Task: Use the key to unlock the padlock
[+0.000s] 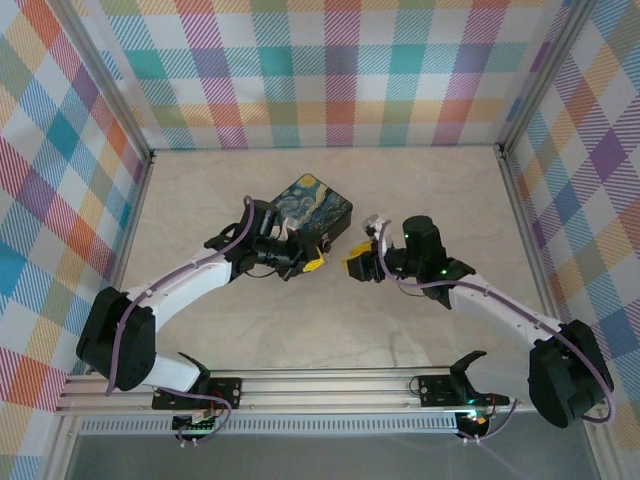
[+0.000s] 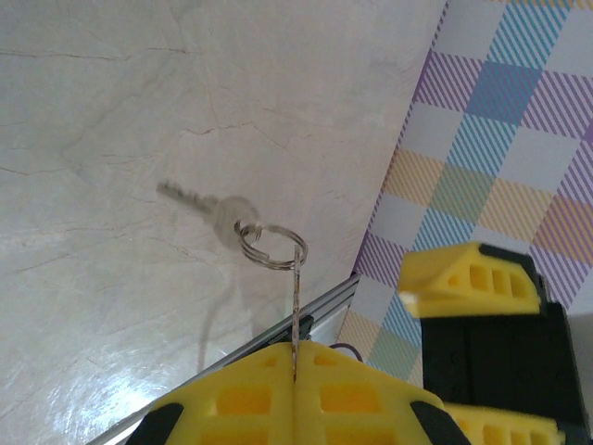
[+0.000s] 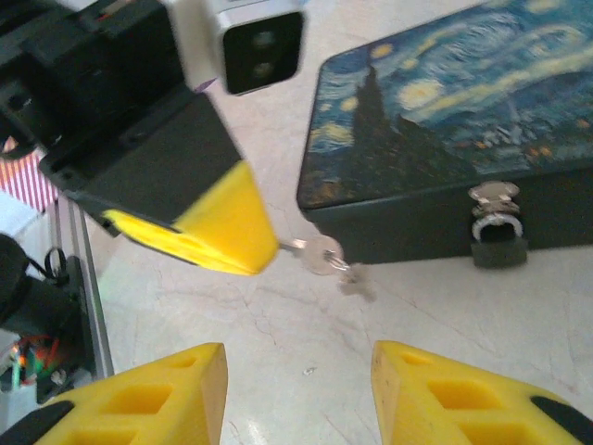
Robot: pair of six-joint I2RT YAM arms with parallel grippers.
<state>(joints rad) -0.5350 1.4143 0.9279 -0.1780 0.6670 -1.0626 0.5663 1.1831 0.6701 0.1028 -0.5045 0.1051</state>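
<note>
The left jaws pinch the key (image 3: pixel 321 252).

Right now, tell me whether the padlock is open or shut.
Shut: the padlock hangs on the box's hasp with its shackle closed.

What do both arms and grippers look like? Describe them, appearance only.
The left arm and right arm have white links, black joints and lilac cables alongside. The left gripper and right gripper have black bodies and yellow wedge fingertips with rectangular cut-outs.
</note>
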